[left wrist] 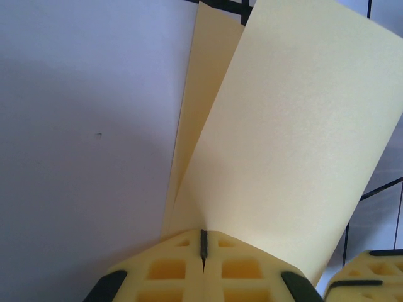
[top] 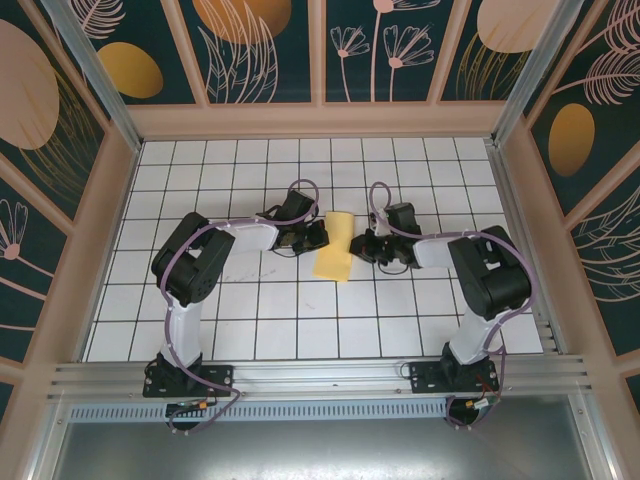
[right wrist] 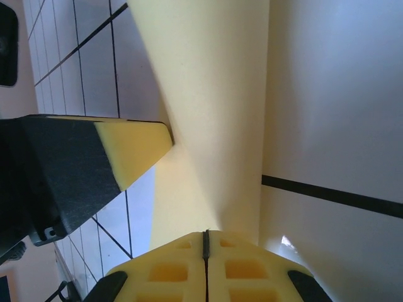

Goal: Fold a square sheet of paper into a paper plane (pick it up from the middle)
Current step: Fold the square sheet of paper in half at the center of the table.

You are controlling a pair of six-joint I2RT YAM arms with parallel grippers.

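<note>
Yellow paper (top: pixel 335 250), doubled over, over the tabletop (top: pixel 250 325); left gripper (left wrist: pixel 203 234) pinches one edge, jaws closed; right gripper (right wrist: pixel 206 234) pinches the opposite edge, jaws closed.

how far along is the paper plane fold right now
Early. Done: the square sheet of paper is bent over into two layers that fan apart, not pressed flat. In hand: the left fingers and right fingers are both shut on it from opposite sides. Left: a flat centre crease, a pointed nose, wings.
</note>
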